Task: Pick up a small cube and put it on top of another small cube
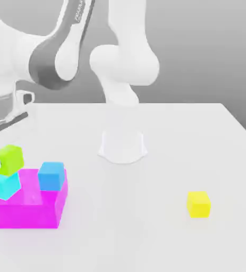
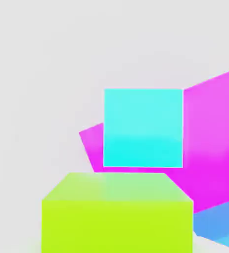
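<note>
Lime cube point(image 1: 9, 158) (hand-held) above cyan cube point(image 1: 3, 184), table's corner.

Lime-green cube point(image 2: 117, 217) nearest, cyan cube point(image 2: 143, 127) against magenta block point(image 2: 210, 138), blue cube point(image 2: 220, 225) at edge

Smooth, matt, plastic-looking faces on the lime-green cube point(image 2: 117, 217) and the light cyan cube point(image 2: 143, 127). Same flat, untextured finish on the magenta block point(image 1: 26, 206), sky-blue cube point(image 1: 51, 176) and yellow cube point(image 1: 198, 204). Plain matt white table point(image 1: 162, 228). Smooth white arm point(image 1: 122, 58) casing, faintly glossy, with grey joints.
</note>
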Controlling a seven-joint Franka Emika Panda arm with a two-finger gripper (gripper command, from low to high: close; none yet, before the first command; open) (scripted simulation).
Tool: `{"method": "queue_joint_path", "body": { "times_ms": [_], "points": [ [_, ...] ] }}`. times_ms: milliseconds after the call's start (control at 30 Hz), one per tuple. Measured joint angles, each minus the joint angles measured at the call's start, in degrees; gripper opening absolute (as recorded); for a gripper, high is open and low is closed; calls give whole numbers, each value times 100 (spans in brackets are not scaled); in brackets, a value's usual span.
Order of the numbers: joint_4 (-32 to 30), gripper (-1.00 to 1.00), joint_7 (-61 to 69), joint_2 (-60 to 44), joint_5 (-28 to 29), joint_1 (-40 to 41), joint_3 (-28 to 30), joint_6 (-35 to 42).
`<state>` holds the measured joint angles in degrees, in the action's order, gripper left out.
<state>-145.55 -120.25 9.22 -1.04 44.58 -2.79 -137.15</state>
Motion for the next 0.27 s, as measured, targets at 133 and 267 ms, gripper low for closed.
{"method": "queue_joint_path", "body": {
  "times_ms": [133,267],
  "points": [
    [-187,-100,-82,-570,86,91,59,-692],
    [-226,100,-85,-695,89,91,60,-854]
  ]
}}
